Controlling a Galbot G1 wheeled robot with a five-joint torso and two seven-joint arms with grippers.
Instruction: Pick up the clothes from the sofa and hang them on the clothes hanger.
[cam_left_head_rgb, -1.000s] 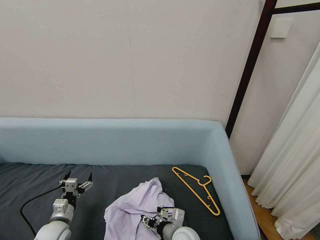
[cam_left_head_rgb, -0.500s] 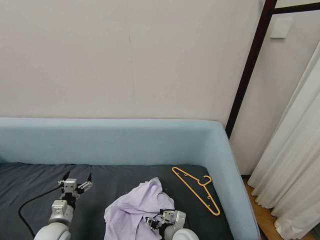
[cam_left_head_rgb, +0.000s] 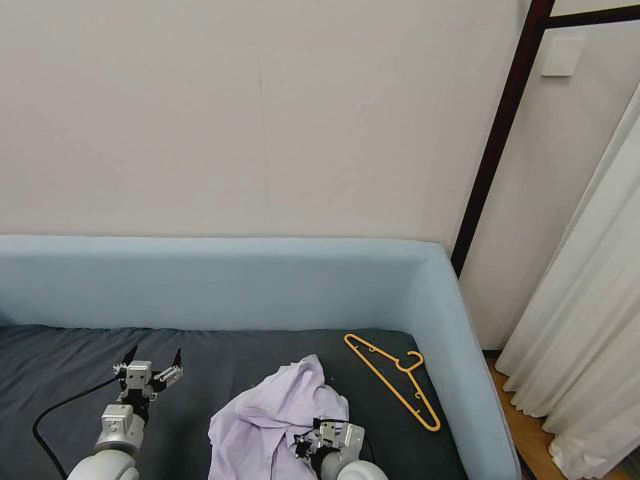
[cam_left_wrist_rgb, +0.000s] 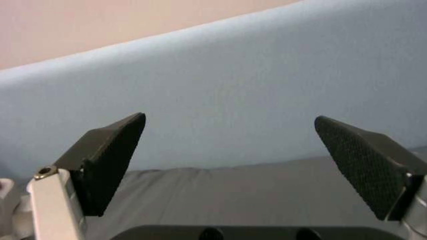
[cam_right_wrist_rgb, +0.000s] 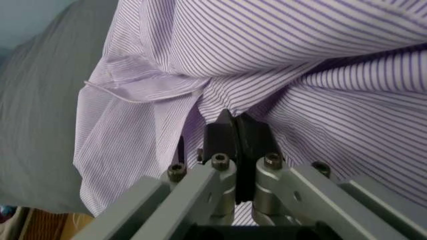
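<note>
One crumpled, purple-striped shirt (cam_right_wrist_rgb: 267, 50) pinched by the right hand (cam_right_wrist_rgb: 233, 134).

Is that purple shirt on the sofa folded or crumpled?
Crumpled: the shirt lies in a wrinkled heap on the sofa, the right gripper shut on one fold; the left gripper hangs open beside it.

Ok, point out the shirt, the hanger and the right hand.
shirt (cam_left_head_rgb: 262, 422), head view, middle of the cloth.
hanger (cam_left_head_rgb: 386, 381), head view, on its long bar.
right hand (cam_right_wrist_rgb: 233, 129), right wrist view, between its shut fingertips.
</note>
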